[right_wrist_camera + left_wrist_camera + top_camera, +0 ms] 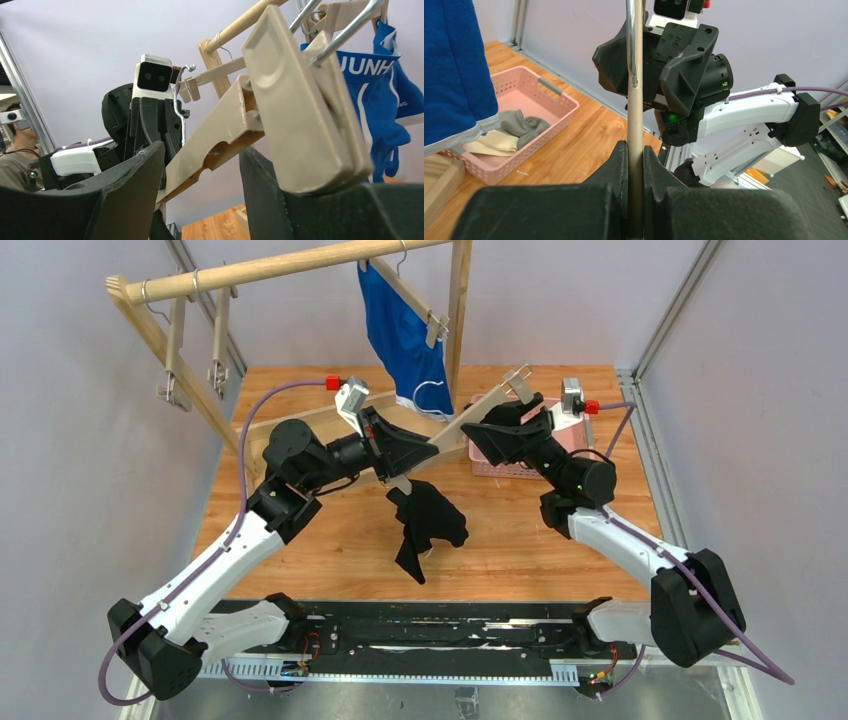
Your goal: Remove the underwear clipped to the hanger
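My left gripper (402, 453) is shut on the bar of a wooden clip hanger (470, 418), held tilted above the table; the bar runs up between its fingers in the left wrist view (635, 125). The black underwear (428, 523) hangs from the hanger's lower left end. My right gripper (487, 436) is open with its jaws either side of the bar (215, 132), just below the right-end clip (305, 110). The blue underwear (403, 332) is clipped to another hanger on the rack and also shows in the right wrist view (381, 100). The grey underwear (519, 122) lies in the pink basket (549, 107).
The wooden rack (290, 268) stands at the back, with two empty clip hangers (176, 358) at its left end. The pink basket (497, 468) sits on the table behind my right arm. A rack foot beam (300, 420) crosses the table behind my left arm.
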### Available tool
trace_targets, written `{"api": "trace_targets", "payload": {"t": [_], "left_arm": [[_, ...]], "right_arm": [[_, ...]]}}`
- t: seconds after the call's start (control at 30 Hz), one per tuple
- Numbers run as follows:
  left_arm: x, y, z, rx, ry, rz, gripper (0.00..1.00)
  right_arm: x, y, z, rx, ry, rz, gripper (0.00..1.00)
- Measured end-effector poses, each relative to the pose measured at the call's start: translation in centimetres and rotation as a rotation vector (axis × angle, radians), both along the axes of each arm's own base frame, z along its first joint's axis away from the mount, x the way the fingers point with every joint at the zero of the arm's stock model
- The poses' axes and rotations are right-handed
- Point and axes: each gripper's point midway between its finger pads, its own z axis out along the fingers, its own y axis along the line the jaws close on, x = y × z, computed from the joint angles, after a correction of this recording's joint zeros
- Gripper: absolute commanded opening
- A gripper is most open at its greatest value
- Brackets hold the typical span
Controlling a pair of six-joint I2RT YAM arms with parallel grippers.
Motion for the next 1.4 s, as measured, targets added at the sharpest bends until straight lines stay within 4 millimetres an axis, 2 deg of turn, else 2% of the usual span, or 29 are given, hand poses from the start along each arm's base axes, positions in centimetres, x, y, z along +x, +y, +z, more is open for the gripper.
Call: {"api": "trace_targets", "payload": {"t": [0.2,0.37,0.5,0.53,0.7,0.9,1.1,1.4], "left_arm": [[0.1,0.0,0.4,-0.027,-0.001,0.007,0.0],[-0.2,-0.2,0.9,-0.045,-0.004,-0.003,0.0],[0.0,-0.3,0.9,-0.05,-0.004,0.004,0.0],[0.0,-0.3,1.0,-0.055,-0.01,0.006,0.0],[0.0,-0.2,1.7,-0.074,-0.043,0.007,0.02],[0.2,-0.2,1.4,-0.077,-0.037,0.02,0.36],[0.1,-0.2,0.0,-0.061,-0.02,0.028,0.55],[-1.2,2.0,0.7,-0.044,-0.093,0.092,0.58]], "right_arm": [[0.3,0.9,0.1,-0.001,0.005,0.018,0.54],[0.2,0.8,0.5,0.005,-0.005,0.018,0.34],[0.0,0.8,1.0,0.014,-0.013,0.031,0.02],[-0.2,0.8,1.3,0.02,-0.011,0.042,0.01],[-0.6,0.9,2.2,0.039,-0.004,0.082,0.01],[-0.8,1.0,2.2,0.033,-0.005,0.093,0.01],[-1.0,1.0,2.1,0.012,-0.035,0.081,0.01],[-2.6,0.2,3.6,0.03,-0.084,0.075,0.01]]}}
